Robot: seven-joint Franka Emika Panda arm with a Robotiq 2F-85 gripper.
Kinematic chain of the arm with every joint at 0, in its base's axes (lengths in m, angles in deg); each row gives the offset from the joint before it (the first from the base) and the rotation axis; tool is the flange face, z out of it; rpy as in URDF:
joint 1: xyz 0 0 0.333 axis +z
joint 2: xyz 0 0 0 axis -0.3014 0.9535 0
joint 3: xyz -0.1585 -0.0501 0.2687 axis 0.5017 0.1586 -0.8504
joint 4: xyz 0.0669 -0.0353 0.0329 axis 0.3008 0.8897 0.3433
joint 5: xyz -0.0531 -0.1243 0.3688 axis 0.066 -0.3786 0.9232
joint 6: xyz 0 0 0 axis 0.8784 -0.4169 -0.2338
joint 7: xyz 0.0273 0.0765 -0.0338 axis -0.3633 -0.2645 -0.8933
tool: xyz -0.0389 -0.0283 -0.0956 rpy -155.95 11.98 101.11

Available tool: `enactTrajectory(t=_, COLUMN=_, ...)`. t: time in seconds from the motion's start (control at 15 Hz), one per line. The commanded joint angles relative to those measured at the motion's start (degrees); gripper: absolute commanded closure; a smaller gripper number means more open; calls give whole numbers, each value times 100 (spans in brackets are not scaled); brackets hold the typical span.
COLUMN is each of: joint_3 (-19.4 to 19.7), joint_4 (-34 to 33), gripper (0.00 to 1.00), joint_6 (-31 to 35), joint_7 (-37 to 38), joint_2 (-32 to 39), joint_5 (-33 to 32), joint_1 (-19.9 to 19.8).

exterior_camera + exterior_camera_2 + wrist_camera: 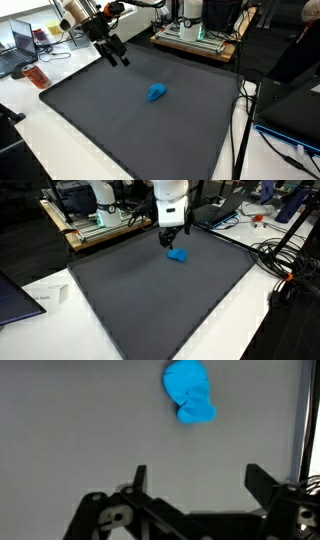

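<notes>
I hold the gripper [117, 57] in the air over the far part of the dark mat [120, 135], fingers spread wide, nothing btwn them. The blue object [156, 93] lies on the mat near its middle, close to the gripper but apart from it. In wrist view it sits ahead of the fingertips [140, 472], not btwn them. So no touch, no grip yet. As I judge it, the whole job on that object is left. Nothing lies btwn gripper and object. Off the mat are a laptop [20, 42] and a small red item [37, 76] on the white table, cables [285, 265] at one side, and lab equipment [200, 30] behind, none in my way.
</notes>
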Motion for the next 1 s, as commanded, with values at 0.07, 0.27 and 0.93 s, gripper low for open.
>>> enactTrajectory(t=0.07, joint_3=-190, joint_4=-666, gripper=0, joint_6=-648, joint_7=-518, joint_2=678, joint_5=342, joint_1=-353)
enactTrajectory(t=0.27, joint_3=-267, joint_4=-850, gripper=0, joint_6=-887, joint_7=-736, joint_2=969, joint_5=429, joint_1=-489)
enactTrajectory(t=0.93, joint_3=-558, joint_4=-282, gripper=0, joint_6=-356, joint_7=-2120, joint_2=1008, joint_5=692, joint_1=-742)
